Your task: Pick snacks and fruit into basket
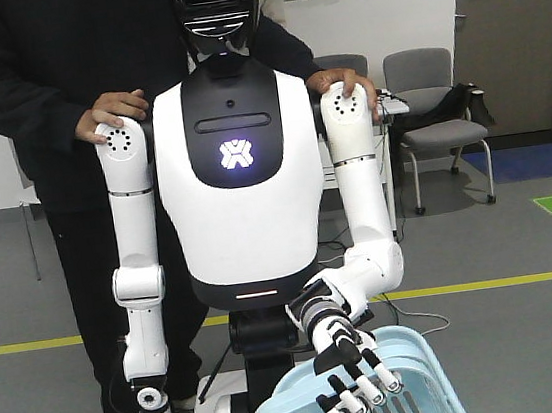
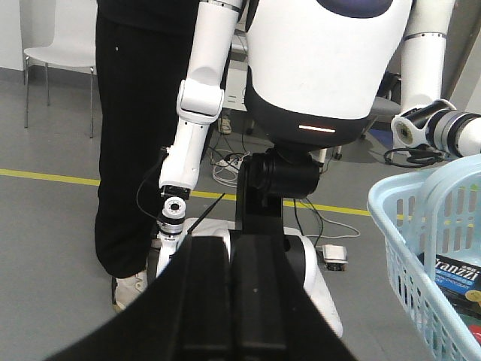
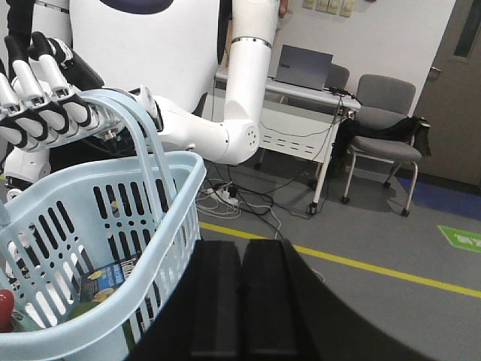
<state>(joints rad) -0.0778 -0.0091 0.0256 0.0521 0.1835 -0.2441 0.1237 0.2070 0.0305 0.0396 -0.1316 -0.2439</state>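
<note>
From where I stand, the light blue basket [image 1: 415, 351] hangs at about five o'clock below the white humanoid's chest [image 1: 234, 151]. Its hoop handle [image 3: 143, 143] is hooked over the curled fingers of the humanoid's hand [image 1: 353, 378]. A man in black [image 1: 29, 86] stands behind with his palms on the machine's shoulders.

The black-and-blue biscuit box [image 2: 455, 274] already lies flat on the basket floor. Something red [image 3: 4, 308] and something greenish sit beside it at nine o'clock, too cut off to name. I cannot make out the mint-green pouch.

The left claw [image 2: 229, 293] is clenched on nothing, its two black bars pressed together. The right claw [image 3: 242, 293] is the same, just beside the basket wall at its three o'clock.

The basket looks light and a little springy, with thin slotted plastic that would flex under a pinch. I would take it by the handle's crown or the thick rim, never the slats. The box seems stiff and light, best gripped across its narrow edges.
</note>
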